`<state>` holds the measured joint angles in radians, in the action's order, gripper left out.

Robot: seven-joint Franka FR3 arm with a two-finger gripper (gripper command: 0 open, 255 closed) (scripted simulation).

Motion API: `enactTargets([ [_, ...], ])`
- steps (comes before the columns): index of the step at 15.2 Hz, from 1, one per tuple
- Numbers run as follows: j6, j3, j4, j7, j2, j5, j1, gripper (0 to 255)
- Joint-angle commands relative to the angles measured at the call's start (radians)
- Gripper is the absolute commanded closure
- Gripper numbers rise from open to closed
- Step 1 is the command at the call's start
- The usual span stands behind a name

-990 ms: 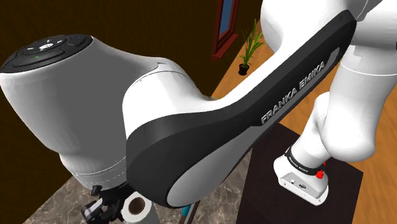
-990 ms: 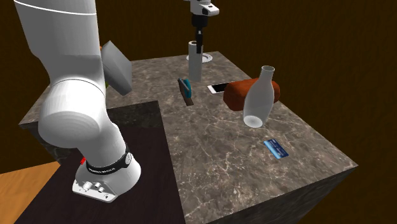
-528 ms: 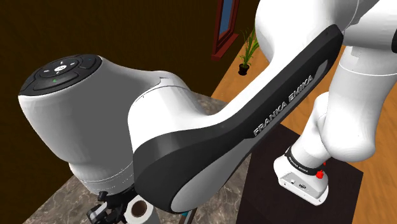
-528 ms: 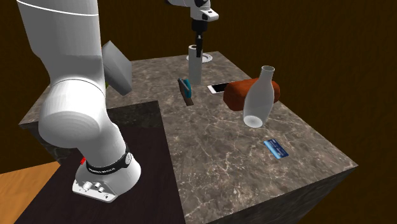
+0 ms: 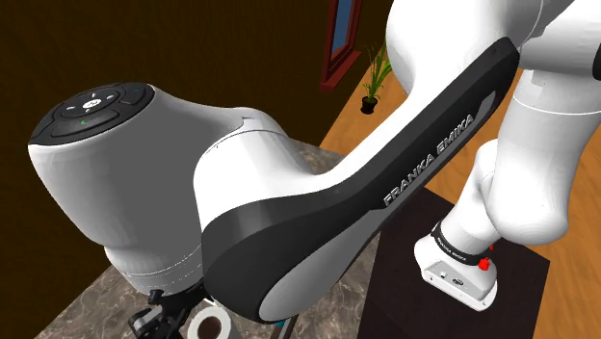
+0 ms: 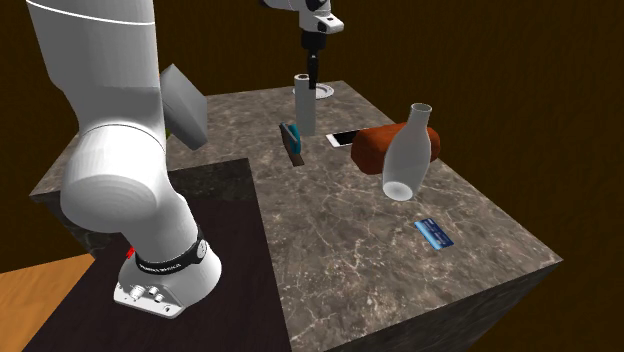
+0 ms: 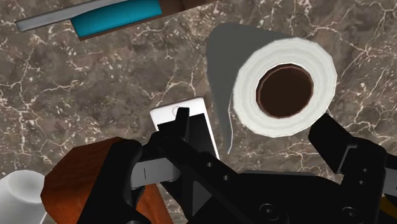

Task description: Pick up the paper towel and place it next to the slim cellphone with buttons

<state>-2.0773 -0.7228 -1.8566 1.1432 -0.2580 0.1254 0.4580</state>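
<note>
The paper towel (image 7: 286,86) is a white roll with a brown core, standing upright on the dark marble table (image 6: 330,230). It stands at the far end (image 6: 303,100), and its top peeks out under the arm (image 5: 209,325). My black gripper (image 7: 257,130) hangs over it, open, its fingers apart on either side of the roll's top and not clasping it. From across the table the gripper (image 6: 312,75) sits at the roll's top. A flat white cellphone (image 7: 191,124) lies right beside the roll (image 6: 345,138). A small blue phone-like slab (image 6: 434,233) lies near the table's front.
A teal-faced slab (image 6: 293,142) stands on edge next to the roll (image 7: 114,16). A red-brown block (image 6: 380,145) and a white vase (image 6: 410,155) sit beyond the white cellphone. A grey box (image 6: 185,105) is at the table's left edge. The arm's link (image 5: 318,212) covers most of the table.
The fingers have opened and let go of the roll, which now stands free on the table. Just before that, the hand had moved down a little with the roll.
</note>
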Motion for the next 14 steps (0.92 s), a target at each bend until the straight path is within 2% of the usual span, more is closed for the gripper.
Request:
enactTargets([
  [1, 0.000, 0.000, 0.000, 0.000, 0.000, 0.000, 0.000, 0],
  [2, 0.000, 0.000, 0.000, 0.000, 0.000, 0.000, 0.000, 0],
  [6, 0.114, -0.011, 0.078, -0.025, 0.047, -0.038, -0.015, 0],
  [14, 0.114, -0.011, 0.078, -0.025, 0.047, -0.038, -0.015, 0],
])
